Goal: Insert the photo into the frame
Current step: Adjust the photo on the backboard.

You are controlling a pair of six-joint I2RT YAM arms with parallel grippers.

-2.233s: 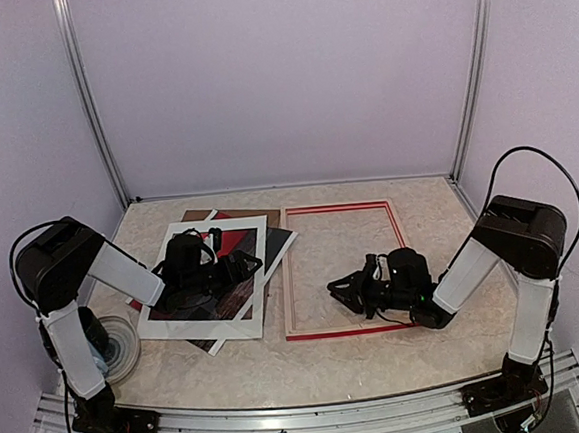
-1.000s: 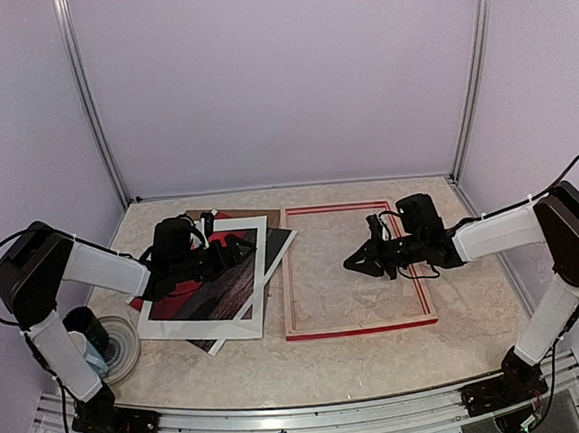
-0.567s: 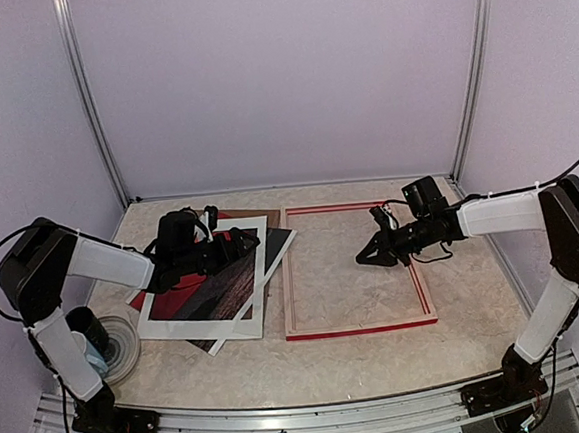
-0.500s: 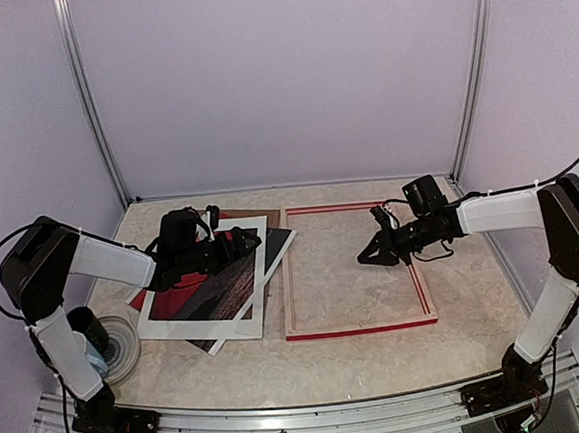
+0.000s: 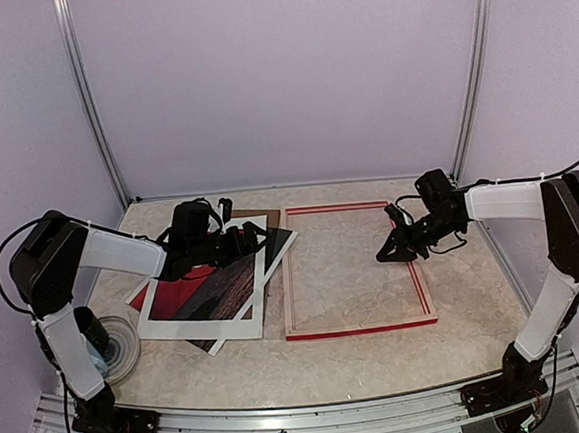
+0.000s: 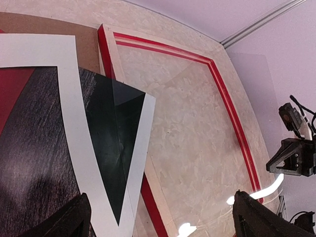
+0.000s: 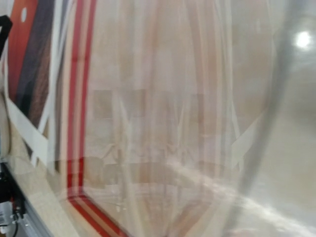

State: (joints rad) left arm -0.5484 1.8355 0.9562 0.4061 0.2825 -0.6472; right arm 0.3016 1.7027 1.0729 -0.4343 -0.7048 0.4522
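The photo (image 5: 210, 295), red sky over dark sea with a white border, lies face up left of the frame on a small pile; it also shows in the left wrist view (image 6: 34, 148). My left gripper (image 5: 246, 242) hovers open over its far right corner, fingers (image 6: 74, 219) wide apart with nothing between them (image 6: 163, 217). The frame (image 5: 359, 328) lies flat at mid-table, red edges and pale wood (image 6: 232, 113). My right gripper (image 5: 385, 255) is shut above the frame's right rail. A clear sheet (image 7: 163, 123) fills the blurred right wrist view and hides the fingers there.
A brown backing board (image 5: 259, 217) and a dark sheet (image 5: 280, 242) lie under the photo. The clear sheet's corner (image 6: 129, 93) overlaps that dark sheet. A round roll (image 5: 114, 346) sits by the left arm's base. Walls close in behind and on both sides.
My right gripper has moved from the middle of the frame toward its far right rail and has closed. My left gripper has shifted slightly toward the back over the photo's corner.
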